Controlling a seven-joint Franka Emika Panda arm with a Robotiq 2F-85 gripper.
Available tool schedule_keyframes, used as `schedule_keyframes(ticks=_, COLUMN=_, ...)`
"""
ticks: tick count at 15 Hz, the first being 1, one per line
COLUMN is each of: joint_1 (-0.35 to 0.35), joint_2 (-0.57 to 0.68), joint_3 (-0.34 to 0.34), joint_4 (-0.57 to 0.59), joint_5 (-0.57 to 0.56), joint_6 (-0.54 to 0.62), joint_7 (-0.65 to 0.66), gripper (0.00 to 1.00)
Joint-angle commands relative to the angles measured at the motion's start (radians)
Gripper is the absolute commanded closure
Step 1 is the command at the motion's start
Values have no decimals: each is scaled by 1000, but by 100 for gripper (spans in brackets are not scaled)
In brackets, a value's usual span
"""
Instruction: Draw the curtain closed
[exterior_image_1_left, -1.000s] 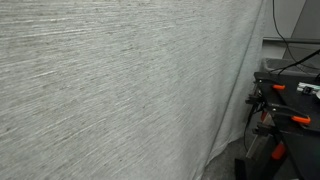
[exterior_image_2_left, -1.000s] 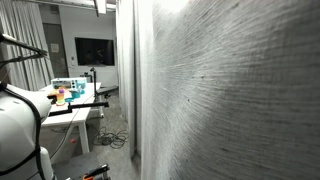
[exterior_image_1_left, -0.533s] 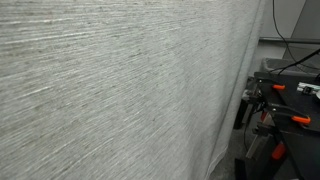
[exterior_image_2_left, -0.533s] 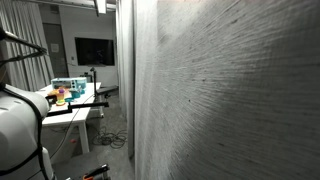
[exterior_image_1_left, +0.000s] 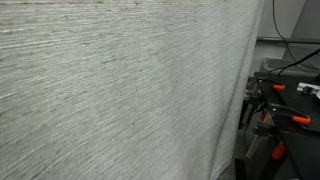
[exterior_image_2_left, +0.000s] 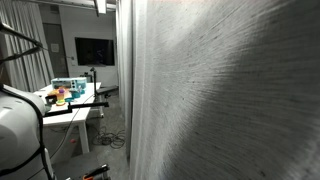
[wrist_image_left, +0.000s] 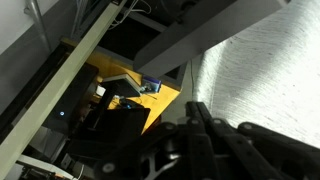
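Observation:
The curtain (exterior_image_1_left: 110, 90) is a huge light grey woven sheet with fine horizontal streaks. It fills most of both exterior views (exterior_image_2_left: 230, 100). It hangs to the floor, and its free edge runs down near the black stand. In the wrist view the curtain (wrist_image_left: 265, 75) fills the right side. My gripper (wrist_image_left: 198, 106) shows only in the wrist view, as dark fingers pressed together. The fingertips sit at the fabric's edge and seem to pinch it. The curtain hides the arm only in the first exterior view.
A black stand with orange clamps (exterior_image_1_left: 285, 105) sits just past the curtain's edge. A white table with small items (exterior_image_2_left: 70, 100), a dark wall screen (exterior_image_2_left: 93, 50) and my white arm lie beyond the curtain. A yellow surface (wrist_image_left: 150, 100) and pale beams (wrist_image_left: 70, 75) show in the wrist view.
The curtain's free edge has crept sideways and covers slightly more of the second exterior view only. Its folds look much the same. The stand and the table have not moved.

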Motion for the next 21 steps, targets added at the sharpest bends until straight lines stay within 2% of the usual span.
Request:
schedule_keyframes(ticks=1, joint_1=38, joint_2=13, joint_3=-27, joint_4=74, joint_5=24, joint_6=-68, joint_7=-97, gripper=99)
schedule_keyframes(ticks=5, joint_1=30, joint_2=23, joint_3=-29, joint_4=87, joint_5=22, joint_6=-77, joint_7=-146, gripper=99)
schedule_keyframes(ticks=6, joint_1=29, joint_2=26, joint_3=-30, joint_4=89, joint_5=21, joint_6=-79, joint_7=-156, gripper=72)
schedule_keyframes(ticks=7, joint_1=28, joint_2=28, joint_3=-30, joint_4=91, joint_5=19, joint_6=-78, joint_7=-164, gripper=71)
schedule_keyframes(ticks=9, joint_1=25, joint_2=33, joint_3=-32, joint_4=97, joint_5=19, joint_6=-73, joint_7=-174, gripper=58)
schedule_keyframes(ticks=16, joint_1=16, joint_2=49, joint_3=-33, joint_4=119, joint_5=12, joint_6=-87, joint_7=-188, gripper=5)
schedule_keyframes(ticks=17, joint_1=13, joint_2=54, joint_3=-33, joint_4=123, joint_5=5, joint_6=-95, joint_7=-192, gripper=0)
schedule_keyframes(ticks=21, joint_1=-12, joint_2=101, joint_3=-32, joint_4=167, joint_5=-10, joint_6=-246, joint_7=-179, gripper=0)
